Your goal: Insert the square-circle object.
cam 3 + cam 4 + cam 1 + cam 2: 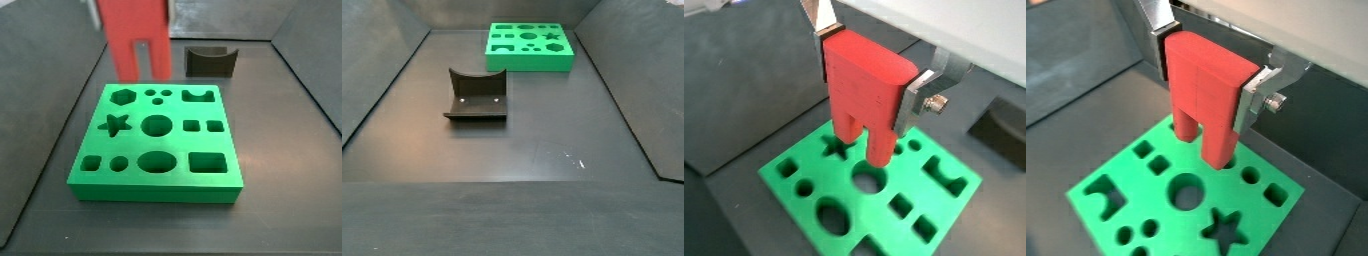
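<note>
Pincer (871, 78) clenched on red piece (865, 92), held upright with its two prongs pointing down, above green board (885, 195) on worktop (529, 160). Prongs appear clear of the holes below; insertion not yet done, alignment and lowering remain.

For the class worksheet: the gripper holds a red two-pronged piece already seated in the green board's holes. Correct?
Not quite. The gripper does hold the red two-pronged piece, but both wrist views show its prongs above the green board, not seated in any hole.
</note>
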Controlling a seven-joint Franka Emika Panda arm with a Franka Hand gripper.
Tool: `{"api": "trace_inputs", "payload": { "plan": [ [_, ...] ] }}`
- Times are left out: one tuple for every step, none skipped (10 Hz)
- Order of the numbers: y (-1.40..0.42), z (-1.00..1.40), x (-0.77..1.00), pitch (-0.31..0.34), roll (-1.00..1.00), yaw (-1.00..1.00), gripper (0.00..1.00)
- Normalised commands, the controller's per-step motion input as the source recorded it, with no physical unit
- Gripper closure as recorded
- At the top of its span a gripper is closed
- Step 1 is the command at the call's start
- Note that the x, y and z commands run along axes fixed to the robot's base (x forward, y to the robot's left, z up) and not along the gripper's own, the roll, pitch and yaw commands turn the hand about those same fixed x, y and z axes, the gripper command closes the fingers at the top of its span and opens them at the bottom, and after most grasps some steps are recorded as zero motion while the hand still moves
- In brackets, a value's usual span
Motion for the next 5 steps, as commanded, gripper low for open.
{"api": "trace_inputs", "payload": {
  "plan": [
    [-0.64, -0.88, -0.47, -0.129, 0.18, 0.27, 1.00],
    [-0.52, -0.81, -0.60, -0.121, 0.25, 0.27, 1.00],
    [-0.35, -0.91, -0.57, -0.107, 0.14, 0.22, 1.00],
    [-0.28, -0.91, -0.53, -0.120, 0.00, 0.15, 1.00],
    [-0.15, -0.80, -0.28, -0.161, -0.06, 0.00, 1.00]
  ]
}}
